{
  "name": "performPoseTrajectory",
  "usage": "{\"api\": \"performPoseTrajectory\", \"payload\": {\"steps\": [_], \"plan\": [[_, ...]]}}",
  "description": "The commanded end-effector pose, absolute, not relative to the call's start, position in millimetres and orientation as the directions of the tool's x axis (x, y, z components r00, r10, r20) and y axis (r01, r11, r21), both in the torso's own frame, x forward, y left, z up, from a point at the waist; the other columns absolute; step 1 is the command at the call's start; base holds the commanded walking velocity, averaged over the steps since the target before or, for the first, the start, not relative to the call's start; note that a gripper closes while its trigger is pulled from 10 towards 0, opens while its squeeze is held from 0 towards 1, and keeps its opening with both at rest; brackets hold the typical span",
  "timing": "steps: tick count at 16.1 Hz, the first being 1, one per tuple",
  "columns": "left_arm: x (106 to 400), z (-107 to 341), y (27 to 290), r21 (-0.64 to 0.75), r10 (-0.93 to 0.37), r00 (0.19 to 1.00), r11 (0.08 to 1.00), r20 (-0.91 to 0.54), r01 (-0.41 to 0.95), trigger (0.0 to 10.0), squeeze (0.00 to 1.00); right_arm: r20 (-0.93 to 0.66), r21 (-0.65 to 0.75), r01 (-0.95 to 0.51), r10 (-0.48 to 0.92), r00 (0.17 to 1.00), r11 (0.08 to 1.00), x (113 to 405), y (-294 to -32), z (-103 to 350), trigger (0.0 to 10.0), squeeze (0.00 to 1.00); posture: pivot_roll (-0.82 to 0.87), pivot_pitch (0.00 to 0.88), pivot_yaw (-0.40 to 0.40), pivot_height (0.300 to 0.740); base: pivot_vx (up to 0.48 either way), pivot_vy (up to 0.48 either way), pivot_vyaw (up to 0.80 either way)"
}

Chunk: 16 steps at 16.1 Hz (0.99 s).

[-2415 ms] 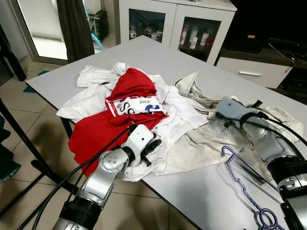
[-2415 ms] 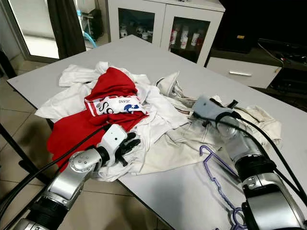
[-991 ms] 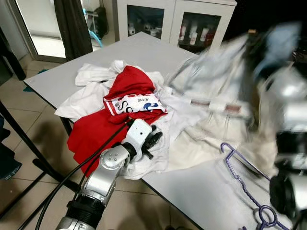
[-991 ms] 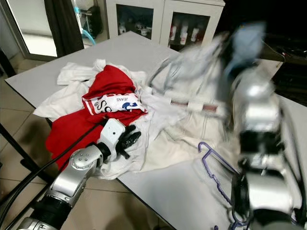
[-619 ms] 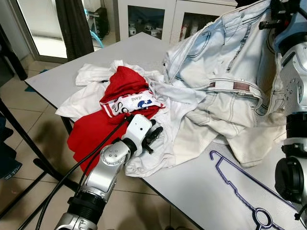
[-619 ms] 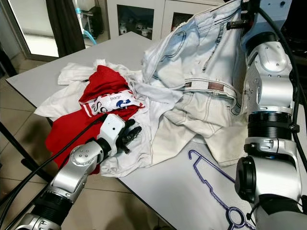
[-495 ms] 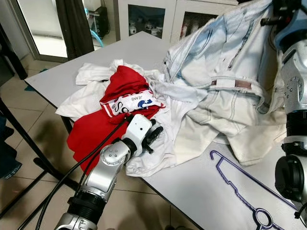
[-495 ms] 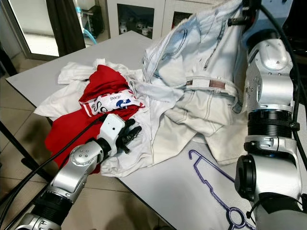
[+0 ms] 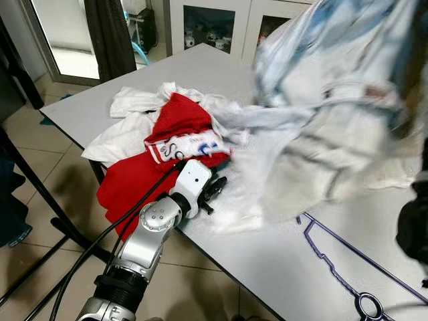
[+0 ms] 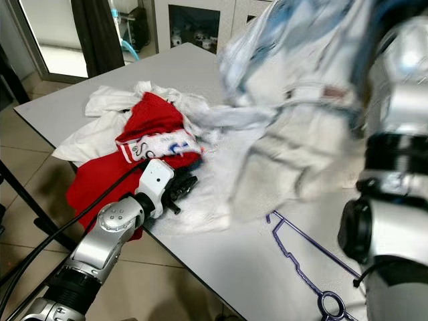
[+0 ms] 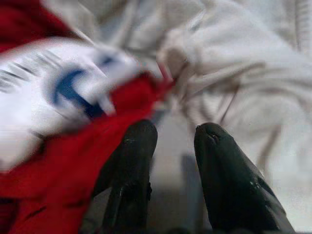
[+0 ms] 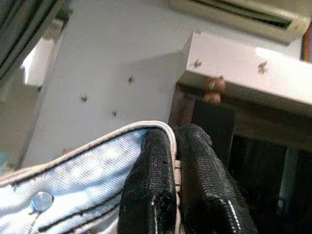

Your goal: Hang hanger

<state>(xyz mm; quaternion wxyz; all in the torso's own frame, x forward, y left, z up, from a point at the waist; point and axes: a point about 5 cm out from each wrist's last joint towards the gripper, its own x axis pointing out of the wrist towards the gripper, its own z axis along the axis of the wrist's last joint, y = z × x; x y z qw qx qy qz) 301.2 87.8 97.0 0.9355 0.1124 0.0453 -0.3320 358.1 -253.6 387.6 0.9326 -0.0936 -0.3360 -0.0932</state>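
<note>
Now, line by line:
Right claw: its two black fingers are clamping the hem of the pale jeans, pressed tight against the cloth, and it is sitting high, with a wall and a ceiling unit behind it in the right wrist view.
Pale jeans: hanging blurred in the air over the right half of the desk, draping down toward the white clothes.
Left claw: its fingers are standing slightly apart and gripping nothing; it is resting at the near edge of the clothes pile, with red cloth on one side and white cloth on the other.
Clothes pile: a red garment with a white printed band is lying among white garments on the left part of the desk.
Hanger: the purple hanger is lying flat on the bare desk near the front right edge, just below the hanging jeans, with its ring end nearest the robot and neither claw touching it.
</note>
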Motion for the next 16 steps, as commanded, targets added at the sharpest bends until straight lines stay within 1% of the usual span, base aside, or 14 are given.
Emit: {"api": "performPoseTrajectory", "payload": {"steps": [1,3,4,5,6,7,8,9,10,11,12,14,15,16], "plan": [[304.2,100.8,86.1,0.19,-0.61,0.779,0.755,-0.146,0.627,10.0,0.0,0.678,-0.091,0.246,-0.121,0.725,0.965,352.0,-259.9,397.8,0.0,0.0,-0.03,0.0,-0.052,0.74,0.0,0.0,0.0],[304.0,101.1,86.2,0.19,-0.609,0.781,0.757,-0.139,0.625,10.0,0.0,0.608,-0.163,0.161,-0.03,0.794,0.973,360.0,-246.4,378.3,0.0,0.0,-0.03,0.0,-0.058,0.74,0.0,0.0,0.0],[303.7,103.4,85.9,0.189,-0.607,0.786,0.763,-0.118,0.618,10.0,0.0,0.508,-0.224,0.056,0.068,0.859,0.973,364.1,-230.9,346.5,0.2,0.0,-0.02,0.0,-0.06,0.74,0.0,0.0,0.0],[303.6,105.0,85.8,0.186,-0.606,0.788,0.766,-0.106,0.615,10.0,0.0,0.464,-0.238,0.006,0.108,0.879,0.971,363.0,-224.5,331.5,2.0,0.0,-0.02,0.0,-0.059,0.74,0.0,0.0,0.0],[303.5,107.1,86.2,0.181,-0.605,0.791,0.771,-0.09,0.61,10.0,0.0,0.417,-0.247,-0.064,0.166,0.894,0.967,358.0,-216.0,313.5,6.5,0.0,-0.03,0.0,-0.056,0.74,0.0,0.0,0.0],[303.7,108.7,87.2,0.177,-0.604,0.793,0.775,-0.078,0.607,10.0,0.0,0.388,-0.248,-0.159,0.249,0.888,0.956,348.2,-205.4,300.6,9.3,0.0,-0.03,0.0,-0.053,0.74,0.0,0.0,0.0],[304.3,110.2,87.2,0.176,-0.604,0.794,0.776,-0.068,0.605,10.0,0.0,0.381,-0.252,-0.227,0.312,0.87,0.941,340.2,-197.7,296.4,10.0,0.0,-0.03,0.0,-0.053,0.74,0.0,0.0,0.0],[304.6,110.9,87.0,0.174,-0.604,0.795,0.777,-0.064,0.604,10.0,0.0,0.378,-0.256,-0.25,0.334,0.863,0.934,337.2,-195.1,295.2,10.0,0.0,-0.03,0.0,-0.053,0.74,0.0,0.0,0.0],[306.0,112.9,86.9,0.175,-0.6,0.799,0.782,-0.052,0.598,10.0,0.0,0.373,-0.261,-0.308,0.39,0.842,0.915,329.1,-188.6,293.5,10.0,0.0,-0.05,0.0,-0.047,0.74,0.0,0.0,0.0],[308.5,117.4,86.6,0.174,-0.594,0.804,0.79,-0.022,0.588,10.0,0.0,0.372,-0.261,-0.406,0.479,0.795,0.876,314.5,-178.9,293.0,10.0,0.0,-0.05,0.0,-0.045,0.74,0.0,0.0,0.0],[310.5,121.2,86.7,0.174,-0.589,0.808,0.796,0.003,0.58,10.0,0.0,0.365,-0.263,-0.468,0.536,0.761,0.844,302.2,-174.0,292.4,10.0,0.0,-0.05,0.0,-0.045,0.74,0.0,0.0,0.0],[313.2,128.0,88.3,0.154,-0.587,0.809,0.804,0.046,0.574,10.0,0.0,0.334,-0.275,-0.54,0.606,0.722,0.795,285.8,-174.0,290.1,10.0,0.0,-0.05,0.0,-0.046,0.74,0.0,0.0,0.0],[313.3,133.1,89.2,0.128,-0.597,0.798,0.801,0.083,0.585,10.0,1.0,0.315,-0.282,-0.582,0.647,0.694,0.762,277.6,-174.4,288.8,10.0,0.0,-0.05,0.0,-0.046,0.74,0.0,0.0,0.0],[313.1,135.1,89.5,0.114,-0.603,0.792,0.797,0.099,0.592,10.0,1.0,0.308,-0.284,-0.599,0.662,0.683,0.749,274.2,-174.4,288.4,10.0,0.0,-0.05,0.0,-0.046,0.74,0.0,0.0,0.0]]}}
